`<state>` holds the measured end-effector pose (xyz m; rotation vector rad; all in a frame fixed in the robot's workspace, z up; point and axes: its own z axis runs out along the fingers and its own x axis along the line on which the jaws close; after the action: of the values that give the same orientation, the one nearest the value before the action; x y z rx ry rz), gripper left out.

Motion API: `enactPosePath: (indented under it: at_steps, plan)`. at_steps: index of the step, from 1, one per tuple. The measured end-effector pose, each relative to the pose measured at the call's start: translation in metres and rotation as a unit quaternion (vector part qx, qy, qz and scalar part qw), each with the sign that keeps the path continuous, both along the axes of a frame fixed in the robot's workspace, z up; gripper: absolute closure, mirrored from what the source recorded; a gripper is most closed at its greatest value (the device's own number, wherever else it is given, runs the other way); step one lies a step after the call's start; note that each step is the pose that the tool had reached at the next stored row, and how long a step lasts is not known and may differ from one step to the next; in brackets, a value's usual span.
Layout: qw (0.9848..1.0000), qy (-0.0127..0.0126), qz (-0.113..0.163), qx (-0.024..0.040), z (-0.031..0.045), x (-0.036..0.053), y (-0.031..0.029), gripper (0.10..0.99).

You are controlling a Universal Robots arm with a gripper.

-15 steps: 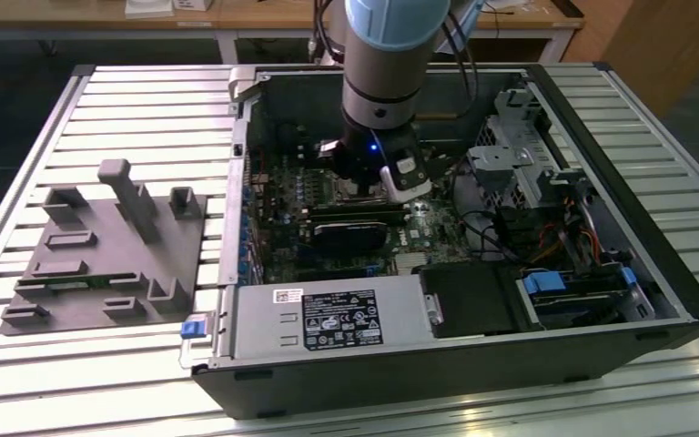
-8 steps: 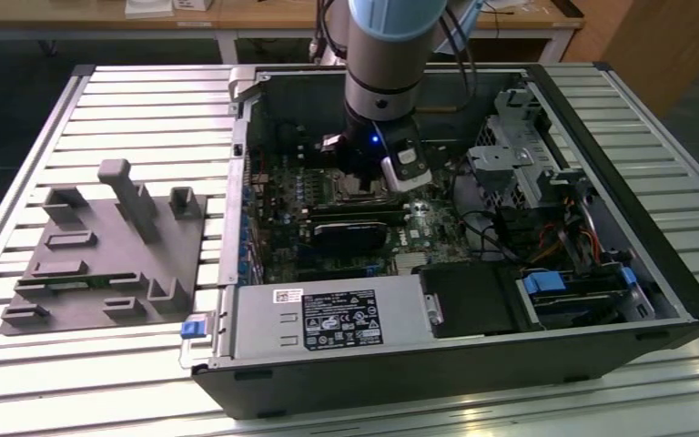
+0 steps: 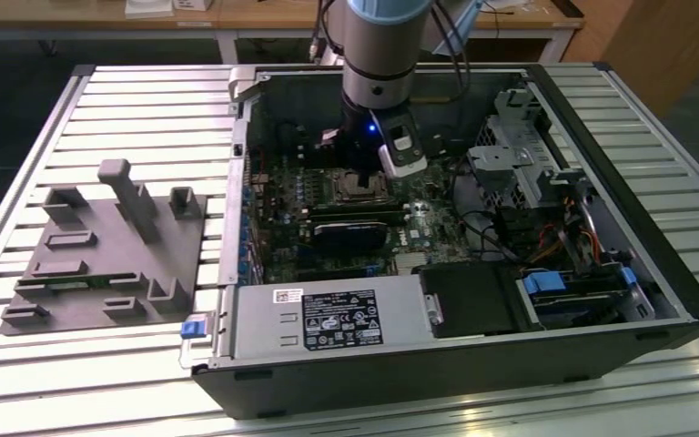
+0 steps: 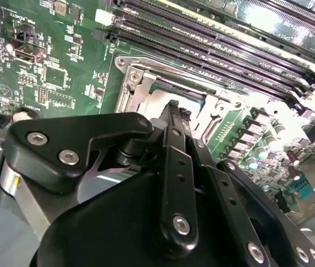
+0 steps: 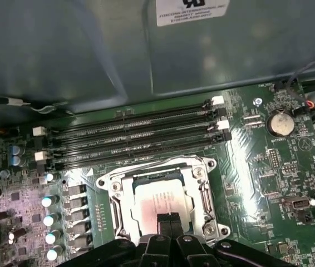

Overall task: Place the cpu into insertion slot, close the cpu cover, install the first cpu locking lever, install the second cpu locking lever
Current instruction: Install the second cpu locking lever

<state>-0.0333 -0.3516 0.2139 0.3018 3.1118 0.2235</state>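
The gripper (image 5: 170,219) fills the near edge of both wrist views, its black links and two fingers (image 4: 174,114) pressed together with no gap and nothing between them. The tips sit low over the near edge of the chip (image 5: 160,201), and the fingers cover that edge, so contact cannot be confirmed.

In the first wrist view the chip lies flat inside the socket (image 5: 160,203) on the green board (image 5: 257,161), its pale metal top showing through the window of the silvery cover frame (image 5: 202,192), which lies down around it. The locking levers are hard to make out.

The second wrist view looks along the fingers: the frame's far corner (image 4: 138,83) and part of the socket show, the rest hidden behind the gripper.

Four long black memory slots (image 5: 129,136) run just beside the socket. A row of small capacitors (image 5: 50,219) stands near it.

In the exterior view the arm (image 3: 378,64) reaches down into the open computer case (image 3: 641,264), whose walls enclose the board; a black card (image 3: 349,229) lies just beside the gripper. A grey parts holder (image 3: 95,264) sits well apart on the slatted table (image 3: 34,137).
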Motion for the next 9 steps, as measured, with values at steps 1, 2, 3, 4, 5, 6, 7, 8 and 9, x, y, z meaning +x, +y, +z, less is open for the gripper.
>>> enactPosePath:
  at_steps: [1, 2, 3, 4, 5, 6, 7, 8, 9]
  plan:
    - [1.0000, 0.0000, 0.000, -0.0027, -0.0005, 0.0000, 0.0014, 0.980]
    - [1.0000, 0.0001, 0.000, -0.0032, -0.0008, 0.0000, 0.0021, 0.980]
    - [1.0000, 0.0000, 0.000, -0.0032, -0.0009, 0.0001, 0.0023, 0.980]
    - [1.0000, 0.0000, 0.000, -0.0033, -0.0009, 0.0000, 0.0023, 0.980]
    - [1.0000, 0.0000, 0.000, -0.0033, -0.0009, -0.0001, 0.0023, 0.980]
    - [1.0000, 0.0000, 0.000, -0.0033, -0.0008, -0.0003, 0.0024, 0.980]
    - [1.0000, 0.0001, 0.000, -0.0034, -0.0007, -0.0005, 0.0025, 0.980]
    - [1.0000, 0.0001, 0.000, -0.0034, -0.0004, -0.0007, 0.0027, 0.980]
    - [1.0000, 0.0000, 0.000, -0.0033, 0.0000, -0.0008, 0.0029, 0.980]
